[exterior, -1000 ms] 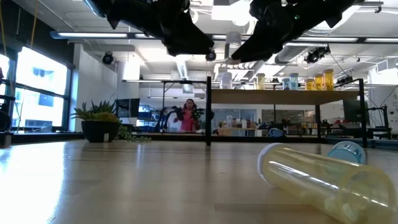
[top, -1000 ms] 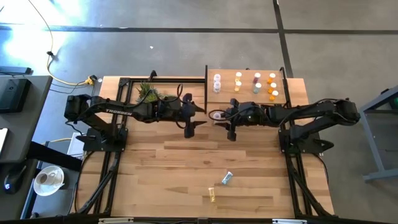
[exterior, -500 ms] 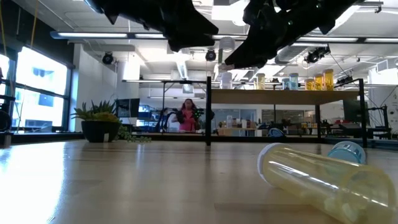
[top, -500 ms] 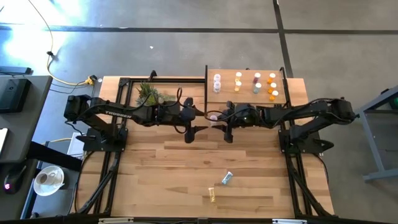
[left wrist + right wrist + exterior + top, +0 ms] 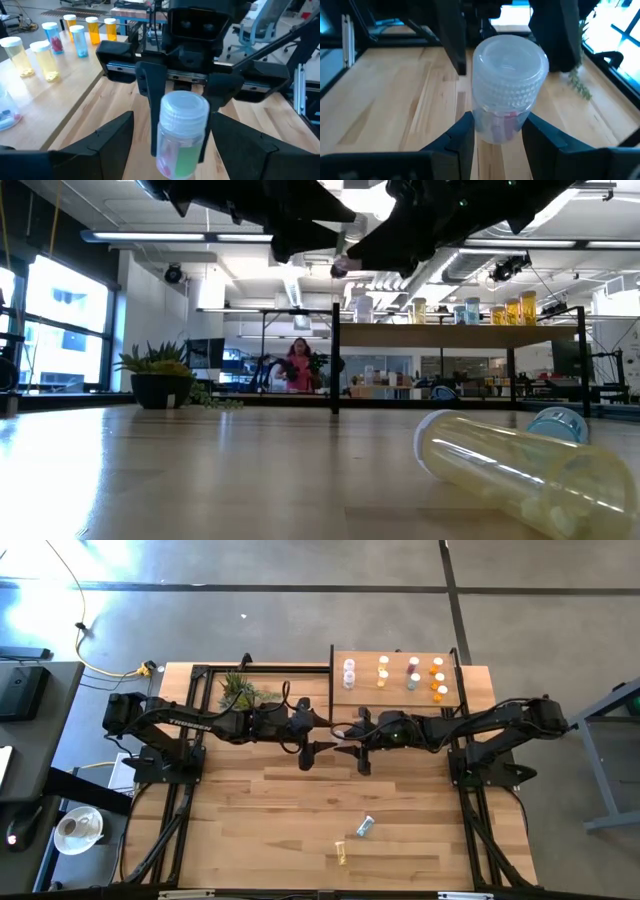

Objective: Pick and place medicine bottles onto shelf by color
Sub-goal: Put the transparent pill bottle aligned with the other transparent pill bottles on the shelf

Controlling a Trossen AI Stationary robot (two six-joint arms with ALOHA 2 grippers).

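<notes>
A clear medicine bottle (image 5: 507, 87) with a white cap and pink and green contents hung in the air just off the shelf's (image 5: 395, 695) near-left corner, pinched around its body by the right gripper (image 5: 492, 132). The left gripper (image 5: 167, 150) faced it with fingers spread wide on either side, holding nothing, likely placed to take it over. Sorted bottles (image 5: 412, 675) stood on the shelf; two more (image 5: 355, 840) lay on the tabletop, well away from the shelf.

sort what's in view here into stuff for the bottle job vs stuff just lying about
For the job:
- clear bottle clamped in the right gripper
- left gripper, open, facing it
- shelf with sorted bottles
- two loose bottles

Lying about:
- potted plant
</notes>
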